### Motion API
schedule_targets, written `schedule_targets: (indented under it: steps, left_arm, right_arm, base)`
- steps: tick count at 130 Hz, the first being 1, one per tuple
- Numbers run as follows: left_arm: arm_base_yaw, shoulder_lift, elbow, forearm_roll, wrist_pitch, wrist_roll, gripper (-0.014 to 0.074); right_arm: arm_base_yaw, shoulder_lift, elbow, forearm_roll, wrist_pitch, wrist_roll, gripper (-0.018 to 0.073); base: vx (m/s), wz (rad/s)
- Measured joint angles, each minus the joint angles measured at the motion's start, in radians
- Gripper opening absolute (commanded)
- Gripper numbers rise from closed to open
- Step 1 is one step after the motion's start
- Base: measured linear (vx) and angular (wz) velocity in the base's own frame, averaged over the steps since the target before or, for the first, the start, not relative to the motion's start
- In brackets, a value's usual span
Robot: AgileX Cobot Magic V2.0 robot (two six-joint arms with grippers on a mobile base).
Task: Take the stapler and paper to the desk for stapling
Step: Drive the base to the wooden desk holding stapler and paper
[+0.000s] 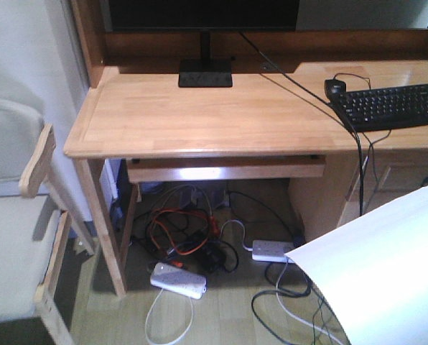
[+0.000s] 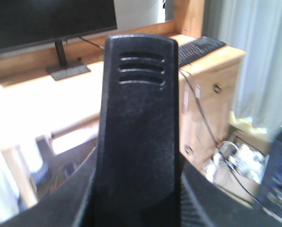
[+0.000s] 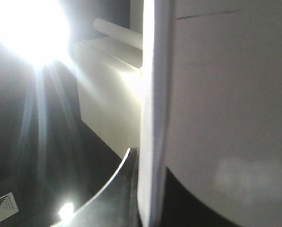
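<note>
In the left wrist view the black stapler [image 2: 138, 118] stands upright and fills the middle, with three ridges near its top end. My left gripper [image 2: 138, 201] is shut on it, a dark finger [image 2: 60, 205] pressing each side. A large white sheet of paper [image 1: 386, 273] hangs in the air at the lower right of the front view, below and in front of the light wooden desk [image 1: 199, 108]. The right wrist view shows the paper [image 3: 216, 94] edge-on, clamped in my shut right gripper [image 3: 148, 194]. Neither gripper shows in the front view.
On the desk stand a monitor foot [image 1: 205, 72], a black keyboard [image 1: 393, 104] and a black mouse [image 1: 335, 88]. A pull-out tray [image 1: 225, 169] hangs under the top. Power strips and tangled cables [image 1: 178, 280] lie on the floor. A wooden armchair [image 1: 27, 215] stands left.
</note>
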Motion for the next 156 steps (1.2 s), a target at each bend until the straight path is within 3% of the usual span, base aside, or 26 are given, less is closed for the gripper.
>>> schedule_targets:
  steps: [156]
  left_arm:
    - [0.000, 0.000, 0.000, 0.000, 0.000, 0.000, -0.0006]
  right_arm:
    - [0.000, 0.000, 0.000, 0.000, 0.000, 0.000, -0.0007]
  base:
    - [0.35, 0.01]
